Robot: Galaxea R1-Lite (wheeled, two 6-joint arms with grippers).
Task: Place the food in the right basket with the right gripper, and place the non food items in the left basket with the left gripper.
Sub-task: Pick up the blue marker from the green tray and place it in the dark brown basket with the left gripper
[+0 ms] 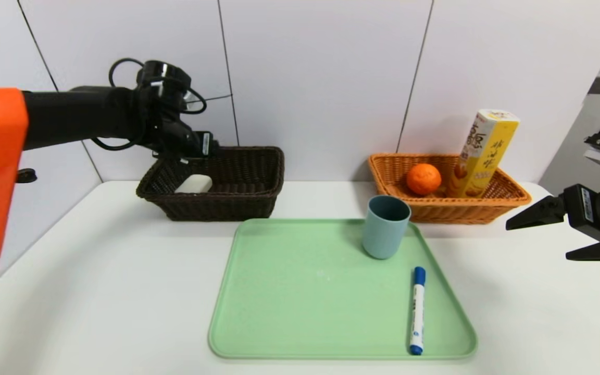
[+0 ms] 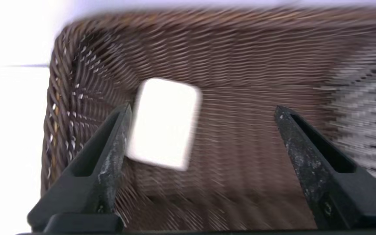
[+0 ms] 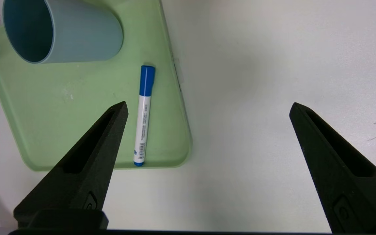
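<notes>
The left gripper [image 2: 201,109] spreads wide, gripping nothing, above the dark basket [image 1: 216,208] at far left, probably to release the white block [image 1: 196,184] inside. The right gripper [image 1: 535,235] waits wide and unladen at right.

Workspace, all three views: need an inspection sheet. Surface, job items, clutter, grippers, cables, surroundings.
Surface: white table, green tray on it
Non-food, on tray: blue-grey cup upright; marker lying flat
Left basket: white block inside
Right basket: orange and tall yellow-white box inside, box leaning
Clutter: nothing seen
Left gripper: over left basket, fingers apart, empty
Right gripper: beside tray on its right, above table, fingers apart, empty
Cables: black loops on left arm and at right wrist, clear of the items
Surroundings: pale panelled wall behind
</notes>
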